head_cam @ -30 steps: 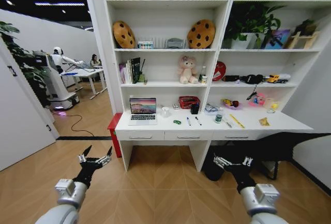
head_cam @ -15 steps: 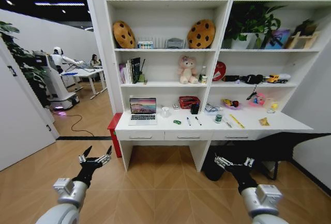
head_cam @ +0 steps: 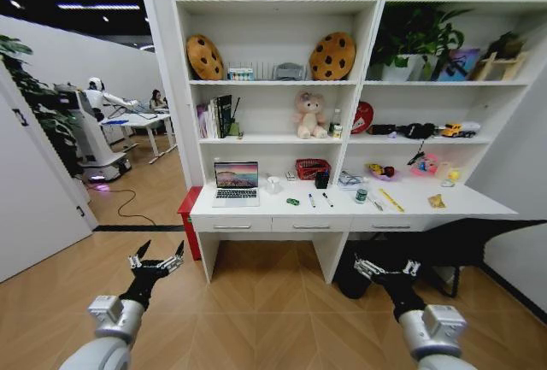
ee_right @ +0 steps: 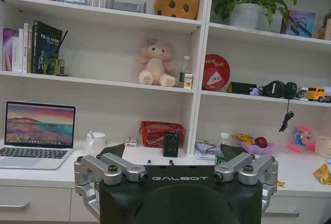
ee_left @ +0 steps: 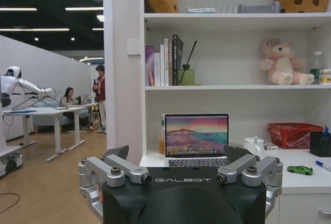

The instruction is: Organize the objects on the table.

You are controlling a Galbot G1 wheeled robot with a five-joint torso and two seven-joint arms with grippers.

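Observation:
The long white table stands a stretch ahead of me across the wood floor. On it lie a silver laptop with its lid up, a tiny green toy car, two dark pens, a green-topped tin and a yellow ruler. My left gripper and right gripper are held low in front of me, both open and empty, well short of the desk. The left wrist view faces the laptop and car past the left gripper. The right gripper faces the red basket and black pen holder.
White shelves above the desk hold a pink bear, cookie cushions, books and a plant. A red basket and black pen holder stand at the desk's back. A red box sits left of the desk; dark things lie under its right end.

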